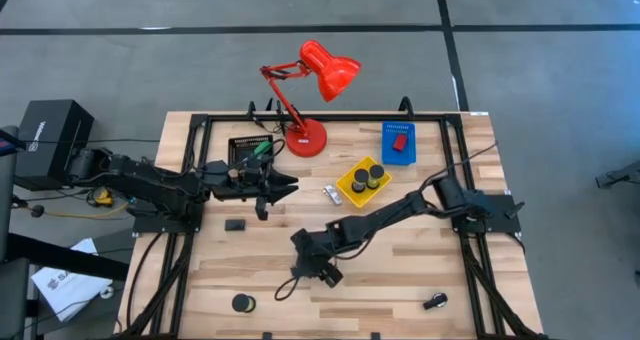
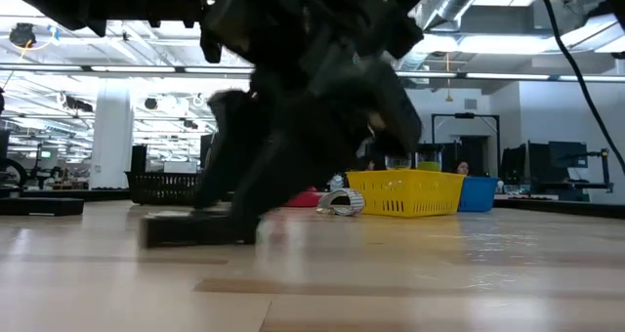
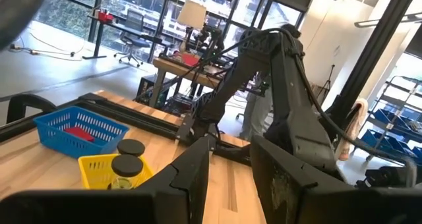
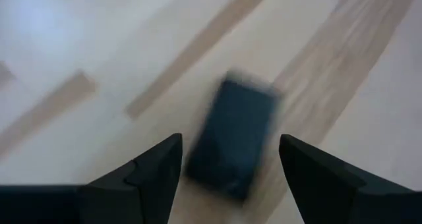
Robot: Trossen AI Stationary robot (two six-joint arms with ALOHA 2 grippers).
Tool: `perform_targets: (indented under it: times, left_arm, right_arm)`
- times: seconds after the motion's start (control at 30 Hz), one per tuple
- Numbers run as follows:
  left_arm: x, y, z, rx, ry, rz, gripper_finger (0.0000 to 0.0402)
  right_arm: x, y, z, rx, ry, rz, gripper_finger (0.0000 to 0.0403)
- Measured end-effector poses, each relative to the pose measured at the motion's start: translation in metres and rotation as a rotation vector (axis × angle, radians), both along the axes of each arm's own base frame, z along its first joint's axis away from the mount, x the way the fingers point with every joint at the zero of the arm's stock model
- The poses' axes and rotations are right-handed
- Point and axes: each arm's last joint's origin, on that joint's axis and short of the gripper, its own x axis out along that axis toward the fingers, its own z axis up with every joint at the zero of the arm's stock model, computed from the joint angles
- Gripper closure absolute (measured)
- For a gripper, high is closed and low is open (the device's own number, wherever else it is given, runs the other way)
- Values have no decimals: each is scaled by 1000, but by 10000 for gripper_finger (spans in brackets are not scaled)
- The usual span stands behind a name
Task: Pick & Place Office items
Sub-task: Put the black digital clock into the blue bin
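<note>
My right gripper [image 1: 318,268] reaches down over the middle of the table near its front. It is open, and its fingers [image 4: 145,168] stand on either side of a dark flat block [image 4: 234,138] that lies flat on the wood, blurred in the right wrist view. My left gripper [image 1: 290,188] hangs level above the table left of centre, open with nothing between its fingers [image 3: 191,178]. A second black block [image 1: 235,223] lies on the table below it. A silvery clip [image 1: 330,193], a small jar with a black lid and another small black item [image 1: 435,301] lie loose.
The yellow tray [image 1: 352,188] holds two jars with black lids. The blue tray [image 1: 398,155] holds a red block. The black tray [image 1: 245,145] at the back left holds a green item. A red desk lamp [image 1: 310,130] stands at the far edge. Black frame rails run along both sides.
</note>
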Motion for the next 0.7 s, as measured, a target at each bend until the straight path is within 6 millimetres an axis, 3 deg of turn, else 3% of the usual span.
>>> perform_targets:
  times: [0.17, 0.7]
  left_arm:
    - [0, 0, 0, 0, 1, 3, 294]
    - [0, 0, 0, 0, 2, 3, 294]
  right_arm:
    - [4, 0, -15, 8, 7, 4, 159]
    - [5, 1, -15, 114, 43, -161, 160]
